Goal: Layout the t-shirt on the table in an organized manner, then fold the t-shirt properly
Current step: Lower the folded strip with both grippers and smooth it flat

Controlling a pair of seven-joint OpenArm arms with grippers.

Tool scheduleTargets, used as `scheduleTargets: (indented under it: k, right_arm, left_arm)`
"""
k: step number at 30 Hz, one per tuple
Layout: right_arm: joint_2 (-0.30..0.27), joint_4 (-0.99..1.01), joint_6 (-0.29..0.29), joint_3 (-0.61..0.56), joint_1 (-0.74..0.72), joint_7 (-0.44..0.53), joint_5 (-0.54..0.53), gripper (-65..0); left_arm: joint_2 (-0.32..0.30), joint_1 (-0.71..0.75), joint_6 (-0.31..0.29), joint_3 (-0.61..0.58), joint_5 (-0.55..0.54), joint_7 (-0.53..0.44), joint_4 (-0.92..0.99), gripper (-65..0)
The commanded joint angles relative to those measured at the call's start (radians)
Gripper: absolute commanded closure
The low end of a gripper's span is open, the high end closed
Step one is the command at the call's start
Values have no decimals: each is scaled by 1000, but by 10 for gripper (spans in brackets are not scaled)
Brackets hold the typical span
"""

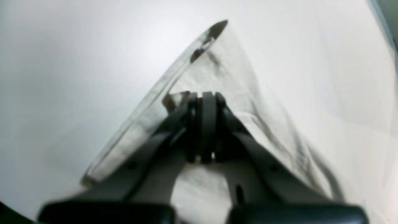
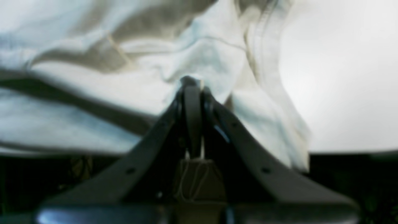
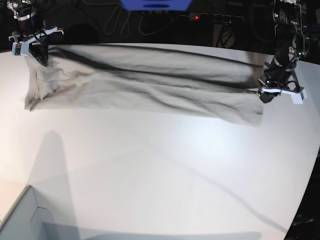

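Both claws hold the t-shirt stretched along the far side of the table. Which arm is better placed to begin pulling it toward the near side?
Neither clearly: the left claw and right claw each pinch one end of the t-shirt, so both should probably pull together.

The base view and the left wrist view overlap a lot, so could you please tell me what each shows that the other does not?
Only the base view shows the whole t-shirt stretched across the far side of the table, the right gripper at its other end, and a pale box corner near the front.

Only the left wrist view shows the left gripper up close, its jaws pinched shut on a lifted fold of cloth.

Both show the t-shirt, the white table and the left gripper.
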State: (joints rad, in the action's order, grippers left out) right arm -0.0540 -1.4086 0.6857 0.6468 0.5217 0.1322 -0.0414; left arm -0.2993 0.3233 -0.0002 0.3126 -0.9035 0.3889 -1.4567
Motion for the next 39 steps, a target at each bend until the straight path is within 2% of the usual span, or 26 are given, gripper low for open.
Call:
scheduleTargets:
  k: [1, 5, 8, 14, 20, 25, 26, 30, 36, 39]
  right_arm:
    - [-24, -2, 12, 6, 1, 24, -16, 0]
    - [-33, 58, 12, 5, -36, 24, -13, 0]
    - [-43, 87, 12, 5, -54, 25, 39, 0]
    - [-45, 148, 12, 5, -104, 25, 70, 0]
    - [-39, 168, 12, 5, -156, 22, 173, 0]
    - [-40, 170, 12, -25, -180, 20, 174, 0]
    - [-40, 180, 12, -32, -182, 20, 174, 0]
    - [-45, 233, 12, -38, -212, 20, 176, 0]
    - [-63, 275, 12, -38, -237, 20, 177, 0]
    - [-66, 283, 12, -37, -249, 20, 177, 0]
  left_arm:
    - [-10, 3, -7, 7, -7, -15, -14, -1]
    - [-8, 3, -7, 7, -6, -15, -2, -1]
    - [-8, 1, -7, 7, -6, -15, 41, -1]
    - [-8, -8, -7, 7, -6, -15, 115, -1]
    - [-7, -28, -7, 7, -9, -15, 146, -1]
    - [-7, -28, -10, 7, -12, -11, 166, -8]
    - [-7, -23, -28, 7, -13, -8, 159, -21]
    - [-7, -19, -116, 7, -13, -8, 155, -156]
    - [-5, 10, -131, 7, -15, -6, 106, -441]
    - [-5, 41, -131, 9, -15, -14, 32, -527]
